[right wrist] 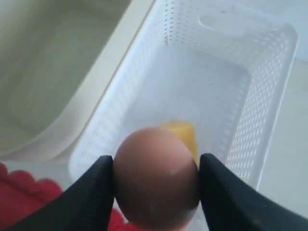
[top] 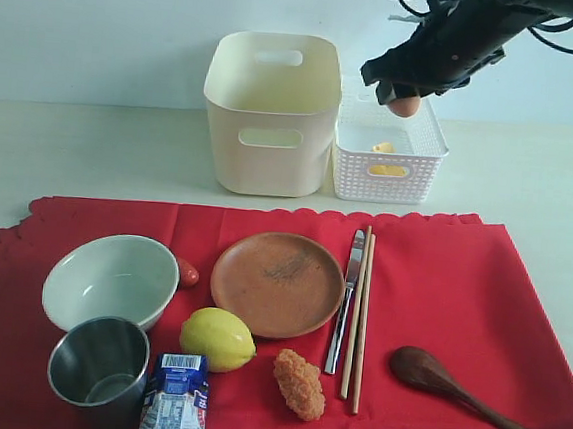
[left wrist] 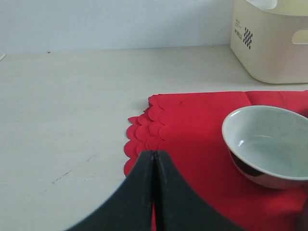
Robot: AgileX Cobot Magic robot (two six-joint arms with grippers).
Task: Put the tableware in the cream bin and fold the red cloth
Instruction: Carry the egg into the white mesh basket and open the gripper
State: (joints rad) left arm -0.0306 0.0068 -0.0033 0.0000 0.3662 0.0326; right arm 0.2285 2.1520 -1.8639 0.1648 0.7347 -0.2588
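Note:
The red cloth [top: 441, 288] lies flat, carrying the pale bowl [top: 110, 279], steel cup [top: 98, 369], brown plate [top: 277, 283], silver knife [top: 345, 298], chopsticks [top: 360, 316] and dark spoon [top: 481, 404]. The cream bin [top: 271, 113] stands behind it. My right gripper [top: 405, 101] hangs above the white lattice basket [top: 387, 143], shut on a brown egg [right wrist: 156, 178]. My left gripper [left wrist: 154, 155] is shut with nothing in it, pointing forward, nearer me than the cloth's scalloped corner [left wrist: 144, 134] and the bowl [left wrist: 267, 144]. It is not seen in the exterior view.
A lemon [top: 217, 338], a milk carton [top: 175, 401], a fried piece [top: 299, 382] and a small red item [top: 189, 273] also lie on the cloth. A yellow cheese piece [right wrist: 182, 132] sits in the basket. Bare table surrounds the cloth.

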